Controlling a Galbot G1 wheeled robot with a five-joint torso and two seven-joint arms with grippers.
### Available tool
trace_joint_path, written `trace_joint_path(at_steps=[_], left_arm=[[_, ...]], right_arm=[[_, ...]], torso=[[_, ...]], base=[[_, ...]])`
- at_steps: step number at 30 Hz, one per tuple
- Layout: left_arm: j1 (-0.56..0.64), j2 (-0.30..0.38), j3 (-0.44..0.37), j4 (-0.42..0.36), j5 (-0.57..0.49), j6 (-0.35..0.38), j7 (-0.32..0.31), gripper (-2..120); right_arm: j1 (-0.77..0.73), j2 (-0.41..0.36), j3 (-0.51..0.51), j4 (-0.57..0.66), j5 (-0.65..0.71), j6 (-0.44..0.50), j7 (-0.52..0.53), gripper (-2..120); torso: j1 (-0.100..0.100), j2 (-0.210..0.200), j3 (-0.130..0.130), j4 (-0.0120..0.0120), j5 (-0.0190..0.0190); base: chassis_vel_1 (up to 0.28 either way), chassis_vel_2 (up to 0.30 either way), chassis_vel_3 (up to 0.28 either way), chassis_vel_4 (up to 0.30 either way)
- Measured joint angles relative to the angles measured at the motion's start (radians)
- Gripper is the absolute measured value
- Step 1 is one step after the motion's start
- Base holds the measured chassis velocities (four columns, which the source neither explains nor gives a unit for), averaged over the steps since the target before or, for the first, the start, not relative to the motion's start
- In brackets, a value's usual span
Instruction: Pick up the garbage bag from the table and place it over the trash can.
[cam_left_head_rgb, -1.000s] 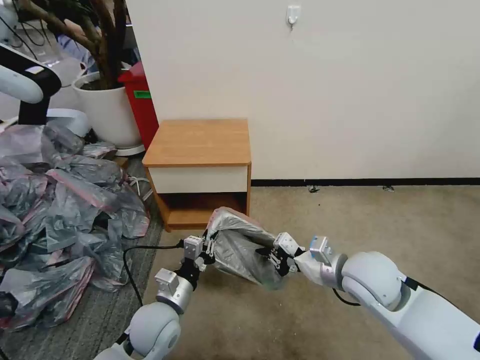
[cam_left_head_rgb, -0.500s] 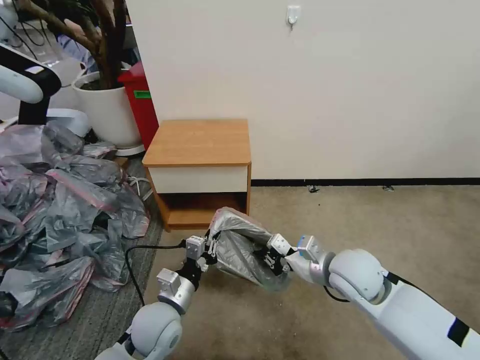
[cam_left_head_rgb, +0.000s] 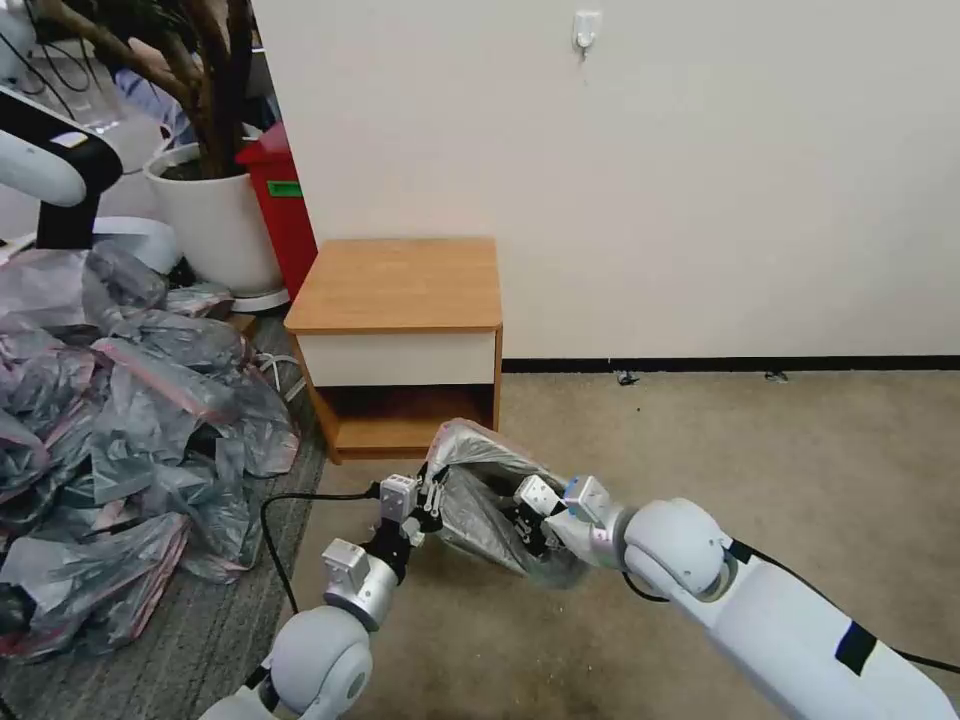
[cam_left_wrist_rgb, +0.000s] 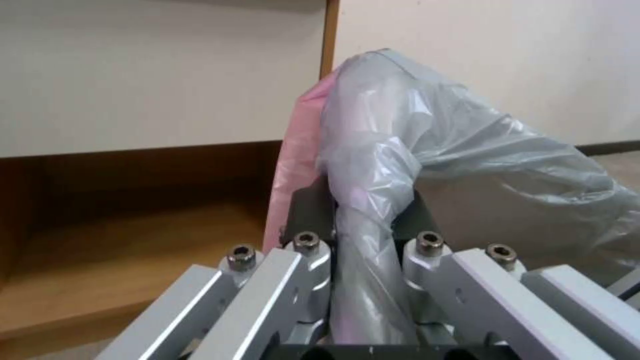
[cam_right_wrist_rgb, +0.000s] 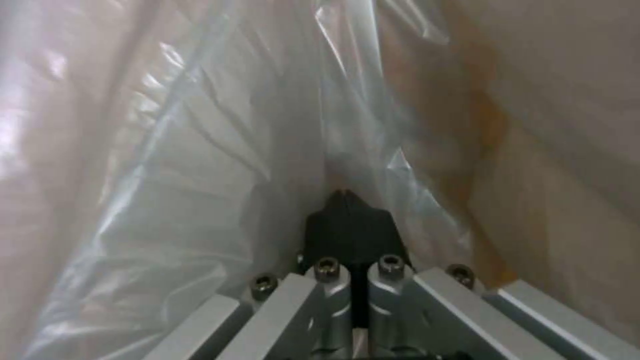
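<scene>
The garbage bag, crinkly grey film with a pink band, hangs low over the carpet in front of the table, stretched between my two grippers. My left gripper is shut on the bag's pink-edged rim; the left wrist view shows the film bunched between the fingers of that gripper. My right gripper is at the bag's other side. In the right wrist view its dark pads meet with film draped all around them. No trash can shows under or behind the bag.
A large heap of grey-pink bags covers the floor on the left. A white plant pot and a red bin stand behind it. A black cable runs by my left arm. Open carpet lies to the right.
My right arm has moved left, bringing its gripper closer to the left one. The bag between them has sunk a little. The left gripper shifted slightly right.
</scene>
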Motion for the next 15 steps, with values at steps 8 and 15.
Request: trace_joint_path(at_steps=[8, 15], left_arm=[[-0.01, -0.002, 0.016, 0.009, -0.001, 0.001, -0.002, 9], [-0.018, -0.001, 0.026, 0.014, -0.003, 0.001, -0.003, 9]], right_arm=[[0.042, 0.042, -0.054, -0.062, -0.05, -0.048, 0.008, 0], [0.076, 0.056, -0.091, -0.113, -0.062, -0.05, 0.02, 0]], torso=[[0.0, 0.0, 0.0, 0.0, 0.0], [0.0, 0.0, 0.0, 0.0, 0.0]], base=[[0.0, 0.0, 0.0, 0.0], [0.0, 0.0, 0.0, 0.0]])
